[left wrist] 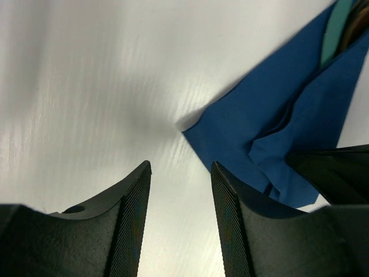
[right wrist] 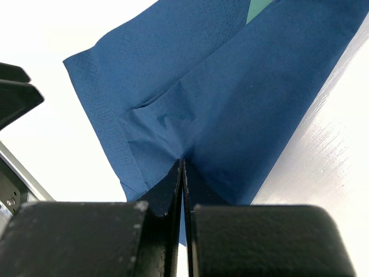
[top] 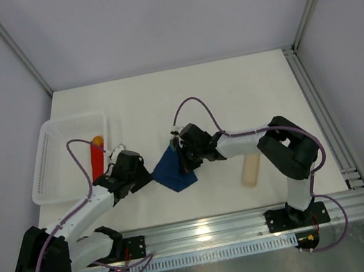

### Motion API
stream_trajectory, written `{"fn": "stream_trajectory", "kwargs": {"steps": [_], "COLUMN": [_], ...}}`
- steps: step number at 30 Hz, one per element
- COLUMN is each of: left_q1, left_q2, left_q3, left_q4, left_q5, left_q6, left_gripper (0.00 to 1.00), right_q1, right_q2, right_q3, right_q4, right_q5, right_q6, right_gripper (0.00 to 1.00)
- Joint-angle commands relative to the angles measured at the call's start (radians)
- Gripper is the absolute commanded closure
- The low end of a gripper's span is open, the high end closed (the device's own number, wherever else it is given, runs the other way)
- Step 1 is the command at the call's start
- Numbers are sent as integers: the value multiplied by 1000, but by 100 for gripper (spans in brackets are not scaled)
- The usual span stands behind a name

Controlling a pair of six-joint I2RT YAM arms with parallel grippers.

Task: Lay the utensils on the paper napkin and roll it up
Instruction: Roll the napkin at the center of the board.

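- Left tool (left wrist: 180, 167) parted, gripping nothing, low over the bare worktop (top: 232, 99), just short of the paper napkin's (top: 172, 173) near corner.
- Right tool (right wrist: 183, 166) pinched together on a bunched fold of that navy napkin, creases fanning out from the tips.
- Napkin folded over, lying between the two tools at mid-worktop.
- Utensils (left wrist: 356, 26) barely glimpsed as dark slim ends inside the fold, at the far edge of the left wrist view; count impossible to tell.
- Off to the left, white basket (top: 66, 121) with an orange-tipped red block (top: 95, 162) in it; beige bar (top: 250, 170) to the right, well apart from the napkin.
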Motion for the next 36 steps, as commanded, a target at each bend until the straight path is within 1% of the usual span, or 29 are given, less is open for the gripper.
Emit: {"fn": "stream_trajectory", "kwargs": {"steps": [1, 5, 12, 17, 24, 32, 36], "left_q1": [37, 67, 94, 103, 110, 110, 110], "left_q2": [14, 31, 54, 102, 142, 143, 157], "left_q3": [-39, -59, -82, -79, -74, -83, -83], "left_q4": [81, 143, 193, 224, 253, 256, 265], "left_q5": [78, 130, 155, 161, 172, 161, 166], "left_q6": [-19, -24, -39, -39, -33, -35, -35], "left_gripper": [52, 53, 53, 54, 62, 64, 67], "right_q1": [11, 11, 11, 11, 11, 11, 11], "right_q2": [13, 13, 17, 23, 23, 25, 25], "right_q3": [7, 7, 14, 15, 15, 15, 15], "right_q4": [-35, -35, -35, -35, -35, -33, -33], "right_q5": [32, 33, 27, 26, 26, 24, 26], "right_q6": [-16, -16, -19, -21, -21, -23, -21], "right_gripper": [96, 96, 96, 96, 96, 96, 96]}}
